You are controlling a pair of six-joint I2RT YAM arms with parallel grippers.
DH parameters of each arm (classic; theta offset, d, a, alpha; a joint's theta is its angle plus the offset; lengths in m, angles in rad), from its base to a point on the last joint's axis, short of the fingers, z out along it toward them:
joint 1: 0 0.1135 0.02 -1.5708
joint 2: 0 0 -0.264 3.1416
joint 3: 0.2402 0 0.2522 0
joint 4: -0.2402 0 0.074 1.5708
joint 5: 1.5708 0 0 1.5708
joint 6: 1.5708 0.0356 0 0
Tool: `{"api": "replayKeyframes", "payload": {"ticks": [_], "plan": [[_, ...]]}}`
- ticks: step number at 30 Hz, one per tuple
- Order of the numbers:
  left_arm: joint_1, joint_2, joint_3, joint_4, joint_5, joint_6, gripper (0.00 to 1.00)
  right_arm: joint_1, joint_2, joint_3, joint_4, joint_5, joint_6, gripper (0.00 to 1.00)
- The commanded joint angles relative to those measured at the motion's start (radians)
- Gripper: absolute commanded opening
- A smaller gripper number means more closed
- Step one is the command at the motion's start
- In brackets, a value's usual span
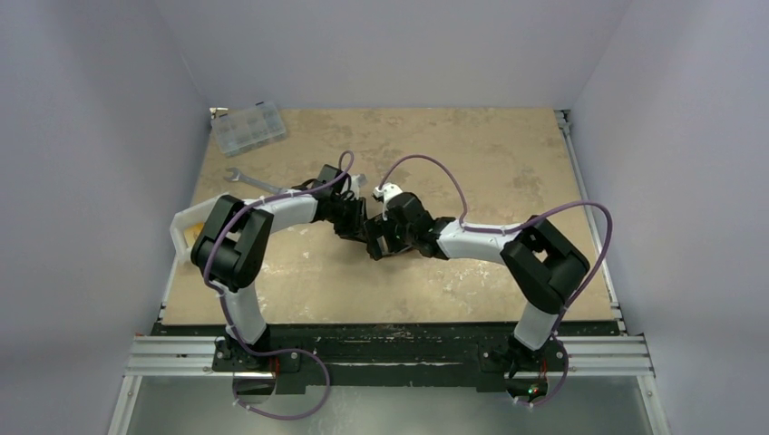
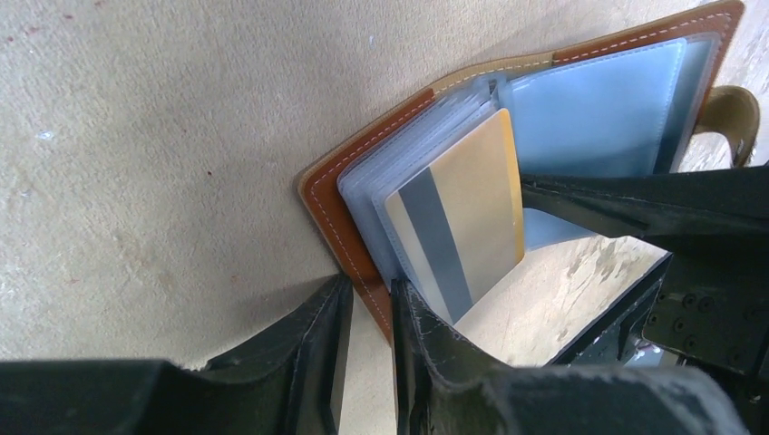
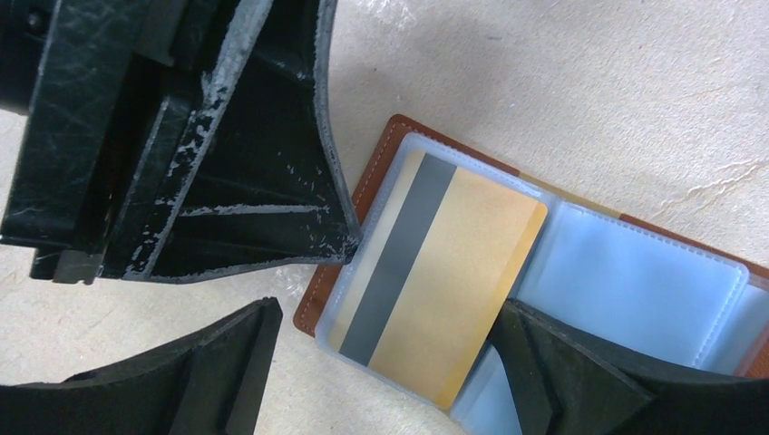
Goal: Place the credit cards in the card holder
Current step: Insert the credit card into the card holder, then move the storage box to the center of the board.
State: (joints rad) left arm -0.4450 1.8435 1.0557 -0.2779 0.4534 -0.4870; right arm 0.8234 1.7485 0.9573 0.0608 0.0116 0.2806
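The brown leather card holder (image 2: 331, 204) lies open on the table, its clear sleeves fanned out. An orange-yellow credit card (image 2: 472, 195) with a grey stripe sits partly inside the top sleeve. My left gripper (image 2: 372, 317) is part open around the holder's brown cover edge. My right gripper (image 3: 390, 362) is open and straddles the card (image 3: 453, 290). Its right finger (image 3: 562, 376) touches the card's outer edge; the other finger stands clear. The far sleeve (image 3: 635, 281) looks light blue; I cannot tell whether a card is in it. In the top view both grippers (image 1: 349, 227) (image 1: 376, 246) hide the holder.
A clear compartmented box (image 1: 247, 127) stands at the back left corner. A silver wrench (image 1: 243, 178) lies just behind the left arm. A white tray (image 1: 184, 228) sits at the left table edge, partly under the left arm. The left gripper's body (image 3: 227, 136) crowds the right wrist view.
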Motion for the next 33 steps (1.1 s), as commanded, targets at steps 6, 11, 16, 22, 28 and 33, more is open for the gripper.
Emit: {"api": "replayKeyframes", "payload": {"ticks": [6, 11, 16, 22, 28, 33], "plan": [[-0.013, 0.067, 0.002, -0.008, -0.009, 0.014, 0.30, -0.173, -0.218, -0.112, 0.122, -0.151, 0.139, 0.99], [-0.021, 0.121, 0.064, -0.014, 0.008, 0.012, 0.33, -0.206, -0.321, -0.066, 0.014, -0.099, 0.095, 0.99], [-0.021, 0.105, 0.100, -0.042, 0.008, 0.013, 0.42, -0.220, -0.347, -0.093, 0.065, -0.138, 0.092, 0.99], [0.092, -0.112, 0.105, -0.253, -0.173, 0.089, 0.57, -0.222, -0.319, -0.132, 0.127, -0.229, 0.115, 0.99], [0.381, -0.367, 0.109, -0.402, -0.425, 0.144, 0.79, -0.222, -0.313, -0.158, 0.158, -0.294, 0.133, 0.99], [0.664, -0.423, 0.107, -0.381, -0.526, 0.150, 0.84, -0.222, -0.332, -0.163, 0.158, -0.314, 0.133, 0.99]]}}
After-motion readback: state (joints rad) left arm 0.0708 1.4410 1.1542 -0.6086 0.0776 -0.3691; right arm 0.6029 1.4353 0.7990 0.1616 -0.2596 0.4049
